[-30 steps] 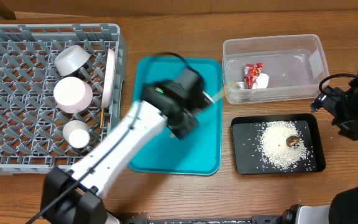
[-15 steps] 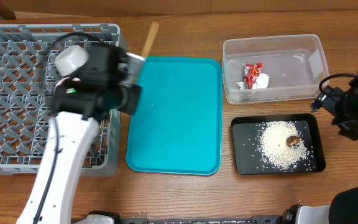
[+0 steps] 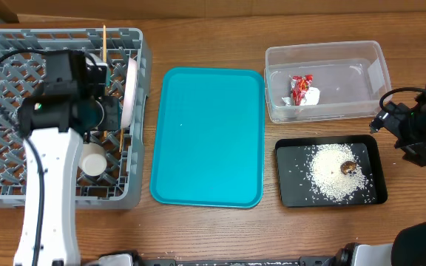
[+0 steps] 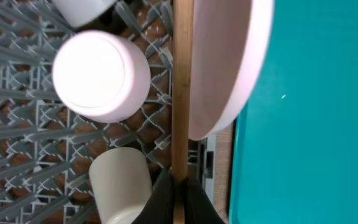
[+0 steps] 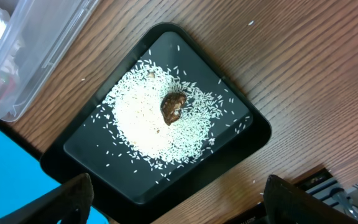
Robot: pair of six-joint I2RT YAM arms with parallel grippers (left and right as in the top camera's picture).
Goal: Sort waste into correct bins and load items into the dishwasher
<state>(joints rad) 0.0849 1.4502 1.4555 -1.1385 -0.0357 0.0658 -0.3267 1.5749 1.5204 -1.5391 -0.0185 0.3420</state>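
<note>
Wooden table: left gripper pinches chopsticks over grey rack; right gripper gapes near black tray.

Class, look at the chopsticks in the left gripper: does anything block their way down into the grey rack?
Nothing visible does: the chopsticks hang over bare lattice of the rack, in the gap between the upright plate and the pink bowl.

A robotics lab bench staged as a kitchen is indicated by robot arms set at a wooden tabletop bearing a dish rack and teal tray.
</note>
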